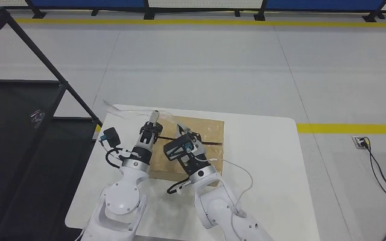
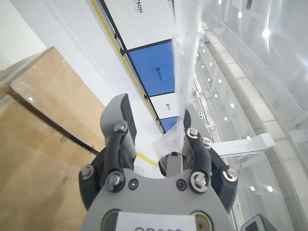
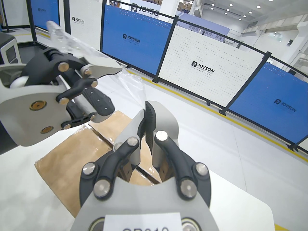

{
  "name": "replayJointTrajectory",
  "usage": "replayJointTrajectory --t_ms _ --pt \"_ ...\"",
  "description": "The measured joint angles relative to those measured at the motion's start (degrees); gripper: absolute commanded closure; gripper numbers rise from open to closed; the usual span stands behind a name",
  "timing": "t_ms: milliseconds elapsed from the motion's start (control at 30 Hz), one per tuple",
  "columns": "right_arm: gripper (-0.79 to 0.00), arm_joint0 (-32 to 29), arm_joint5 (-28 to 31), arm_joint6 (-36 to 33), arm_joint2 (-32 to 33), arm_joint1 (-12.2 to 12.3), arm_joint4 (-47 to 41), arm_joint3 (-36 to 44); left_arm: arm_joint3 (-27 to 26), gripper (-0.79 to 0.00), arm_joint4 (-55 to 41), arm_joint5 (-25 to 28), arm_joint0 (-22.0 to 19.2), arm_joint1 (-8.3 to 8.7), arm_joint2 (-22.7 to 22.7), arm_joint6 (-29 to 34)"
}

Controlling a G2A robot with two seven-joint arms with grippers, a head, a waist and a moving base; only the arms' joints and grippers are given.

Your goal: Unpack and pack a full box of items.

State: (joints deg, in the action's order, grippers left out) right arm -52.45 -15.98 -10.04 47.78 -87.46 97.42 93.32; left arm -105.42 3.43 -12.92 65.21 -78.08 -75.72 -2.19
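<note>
The closed brown cardboard box (image 1: 211,131) hides its contents; the clear plastic film (image 2: 186,49) is cut off in the left wrist view.

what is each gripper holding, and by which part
The right gripper pinches a clear plastic film by one end; the left gripper is open, with the film only lying along one finger.

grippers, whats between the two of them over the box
Clear film stretches from the left gripper to the right gripper, which pinches it, above the box; the right wrist view shows it.
</note>
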Motion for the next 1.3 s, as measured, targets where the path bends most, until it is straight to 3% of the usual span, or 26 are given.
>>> replayJointTrajectory --t_ms 533,900,1000,1300 --pt "0.000 -0.1 4.8 -8.9 6.0 -0.9 -9.5 5.2 1.0 -0.785 -1.7 6.2 4.4 0.67 -8.1 1.3" --pt "0.000 -1.0 2.7 -22.9 6.8 -1.4 -6.2 14.0 4.3 -0.785 -4.9 8.2 6.8 1.20 -17.5 -1.6" --pt "0.000 -1.0 2.8 -22.1 6.8 -1.4 -6.4 13.9 5.0 -0.785 -8.0 7.4 7.2 1.25 -19.6 -1.1" --pt "0.000 -1.7 4.1 -20.4 7.5 -1.4 -8.4 14.0 5.0 -0.785 -8.0 7.3 7.3 1.25 -19.6 -1.0"
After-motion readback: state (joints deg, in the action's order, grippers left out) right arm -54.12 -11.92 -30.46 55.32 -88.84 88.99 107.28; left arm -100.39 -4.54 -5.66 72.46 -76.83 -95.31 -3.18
